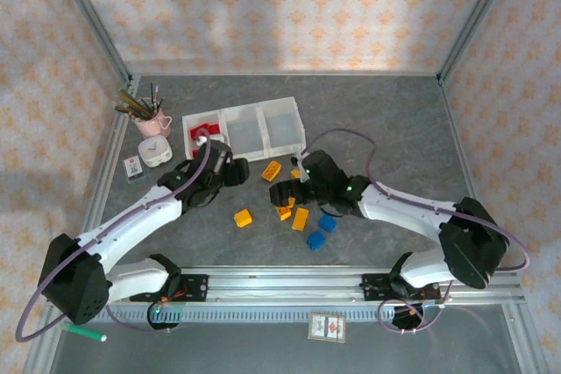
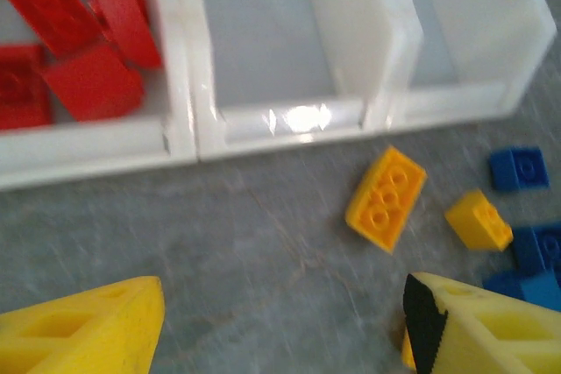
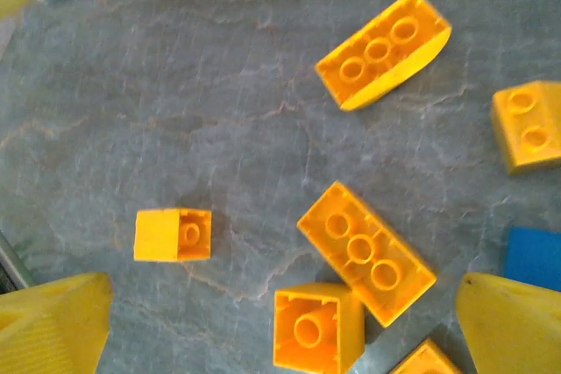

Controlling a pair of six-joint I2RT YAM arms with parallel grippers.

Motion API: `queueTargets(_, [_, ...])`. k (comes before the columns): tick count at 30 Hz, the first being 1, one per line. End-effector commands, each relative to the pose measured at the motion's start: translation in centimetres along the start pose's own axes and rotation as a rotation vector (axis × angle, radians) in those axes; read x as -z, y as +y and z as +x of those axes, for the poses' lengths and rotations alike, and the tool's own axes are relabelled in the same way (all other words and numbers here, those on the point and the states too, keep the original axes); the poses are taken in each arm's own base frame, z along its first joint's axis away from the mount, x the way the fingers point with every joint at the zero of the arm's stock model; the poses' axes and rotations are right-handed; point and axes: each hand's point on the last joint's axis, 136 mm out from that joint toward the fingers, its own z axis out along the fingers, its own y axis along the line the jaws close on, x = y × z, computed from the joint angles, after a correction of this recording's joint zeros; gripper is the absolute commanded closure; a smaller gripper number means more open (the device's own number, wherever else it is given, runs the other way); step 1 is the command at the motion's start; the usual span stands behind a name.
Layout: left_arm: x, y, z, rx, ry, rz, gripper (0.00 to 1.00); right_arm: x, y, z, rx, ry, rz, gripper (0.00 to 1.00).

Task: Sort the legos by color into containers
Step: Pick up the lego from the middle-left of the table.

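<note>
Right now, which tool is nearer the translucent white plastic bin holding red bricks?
Left. The left tool sits close in front of that bin, near its right front corner. The right tool is farther right and nearer the bases, over the loose yellow-orange plastic bricks.

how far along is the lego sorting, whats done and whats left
Done: the red bricks lie in the left bin. In hand: nothing is gripped. The left gripper is open and empty near that bin, and the right gripper hangs open over the yellow-orange bricks. Left: the yellow-orange and blue bricks lie loose on the table; the middle bin and right bin look empty.
</note>
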Motion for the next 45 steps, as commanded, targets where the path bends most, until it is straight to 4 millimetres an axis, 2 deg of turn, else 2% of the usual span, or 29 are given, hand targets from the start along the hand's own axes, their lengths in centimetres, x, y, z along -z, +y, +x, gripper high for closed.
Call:
queueTargets(1, [-0.2, -0.1, 3.6, 0.018, 0.088, 0.008, 0.23, 0.5, 0.7, 1.1, 0.021, -0.013, -0.039, 0.0])
queueTargets(4, [-0.6, -0.6, 6.2, 0.0, 0.137, 0.038, 0.21, 0.5, 0.4, 2.6, 0.007, 0.006, -0.05, 0.0])
queueTargets(9, [-1.4, -1.1, 9.6, -0.014, 0.197, 0.088, 0.16, 0.6, -0.4, 3.6, -0.027, -0.008, -0.046, 0.0])
queueTargets(14, [-2.4, -0.4, 11.0, -0.049, 0.228, 0.054, 0.13, 0.8, -0.6, 3.3, -0.029, -0.026, -0.036, 0.0])
queueTargets(20, [-2.6, -2.8, 12.4, -0.082, 0.258, 0.152, 0.12, 0.7, -0.8, 3.3, -0.028, -0.027, -0.026, 0.0])
queueTargets(22, [-2.7, -2.9, 13.0, -0.092, 0.272, 0.145, 0.13, 0.7, -1.0, 3.4, -0.029, -0.027, -0.02, 0.0])
queueTargets(27, [-2.6, -1.6, 14.4, -0.096, 0.297, 0.062, 0.2, 0.7, -1.1, 3.5, -0.028, -0.027, -0.013, 0.0])
queueTargets(30, [-2.3, -1.5, 15.2, -0.103, 0.309, 0.045, 0.23, 0.7, -1.2, 3.4, -0.025, -0.027, -0.012, 0.0])
queueTargets(39, [-2.4, -0.6, 16.4, -0.128, 0.325, -0.03, 0.36, 0.5, -1.2, 3.4, -0.025, -0.027, -0.01, 0.0])
queueTargets(45, [-3.0, -0.8, 16.6, -0.135, 0.33, -0.042, 0.51, 0.6, -1.3, 3.3, -0.02, -0.033, -0.004, 0.0])
